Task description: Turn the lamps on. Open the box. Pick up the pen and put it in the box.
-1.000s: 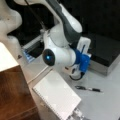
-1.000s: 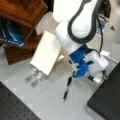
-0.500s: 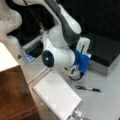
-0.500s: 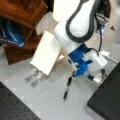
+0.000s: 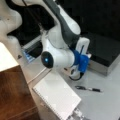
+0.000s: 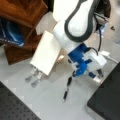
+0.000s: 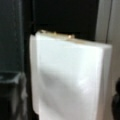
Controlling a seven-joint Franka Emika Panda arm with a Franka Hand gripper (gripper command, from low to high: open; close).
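Note:
The pen [image 5: 88, 88] lies loose on the grey table, dark with a pale middle band; it also shows below the arm in a front view [image 6: 67, 87]. The box [image 5: 105, 50], black-lidded with silver sides, is closed at a front view's right, and its corner shows at the bottom right [image 6: 107, 100]. The brightly lit top of the wooden cabinet with a slanted edge sits at the left. The wrist view is filled by a broad white lamp surface [image 7: 70, 80]. My gripper [image 6: 96, 75] on its blue mount hangs low above the table between pen and box, holding nothing visible; it also shows in a front view [image 5: 73, 72].
A white spiral-bound notebook [image 5: 57, 96] lies near the pen, also seen in a front view [image 6: 47, 53]. A brown wooden cabinet [image 6: 22, 12] stands at the top left with a blue item [image 6: 10, 33] in it. A dark perforated plate [image 6: 12, 107] is at the bottom left.

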